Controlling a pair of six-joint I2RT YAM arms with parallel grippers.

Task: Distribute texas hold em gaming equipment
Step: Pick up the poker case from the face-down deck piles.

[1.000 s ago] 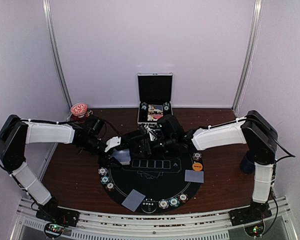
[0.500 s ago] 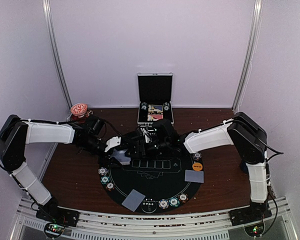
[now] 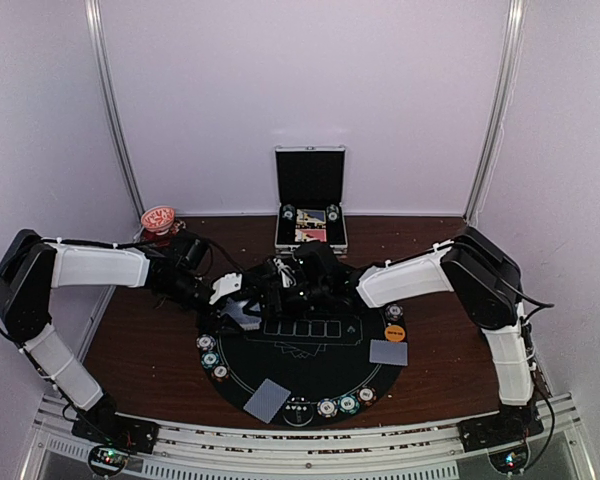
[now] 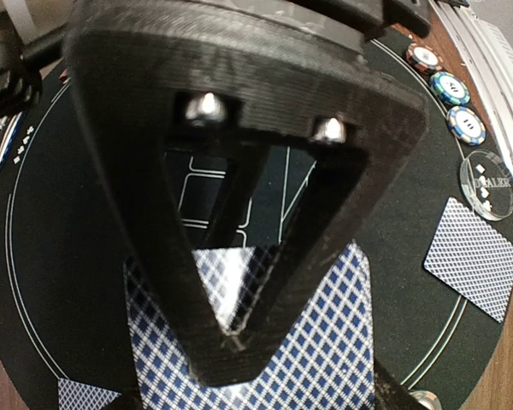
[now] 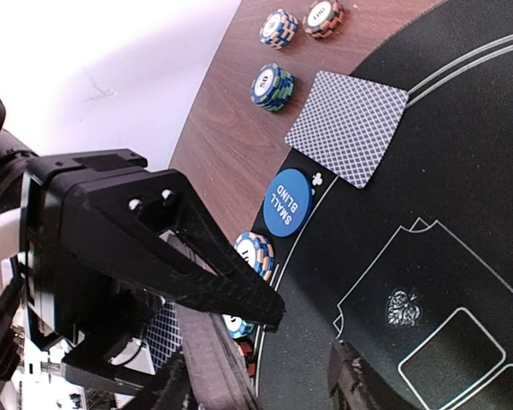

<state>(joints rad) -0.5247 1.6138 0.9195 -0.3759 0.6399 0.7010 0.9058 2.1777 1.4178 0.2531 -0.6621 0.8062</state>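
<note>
My left gripper point(image 3: 232, 298) hovers over the far left rim of the round black poker mat point(image 3: 310, 375), shut on a deck of playing cards point(image 4: 333, 342) with blue diamond backs. One black finger point(image 4: 239, 256) lies across the top of the deck. My right gripper point(image 3: 272, 288) sits just right of it, open, nothing between its fingers point(image 5: 197, 256). Below it lie a blue small-blind button point(image 5: 288, 202), striped chips point(image 5: 255, 254) and a dealt card point(image 5: 346, 126). The orange button point(image 3: 394, 333) rests at the mat's right edge.
A silver case point(image 3: 310, 200) stands open behind the mat. A red bowl point(image 3: 158, 218) is at the back left. Dealt cards point(image 3: 267, 400) point(image 3: 388, 352) and chip stacks point(image 3: 327, 408) ring the mat's near rim. A clear dealer disc point(image 4: 487, 184) lies beside three chip stacks point(image 4: 451, 87).
The right arm has reached further left, bringing its gripper close against the left gripper and the deck. The left arm has stayed put.
</note>
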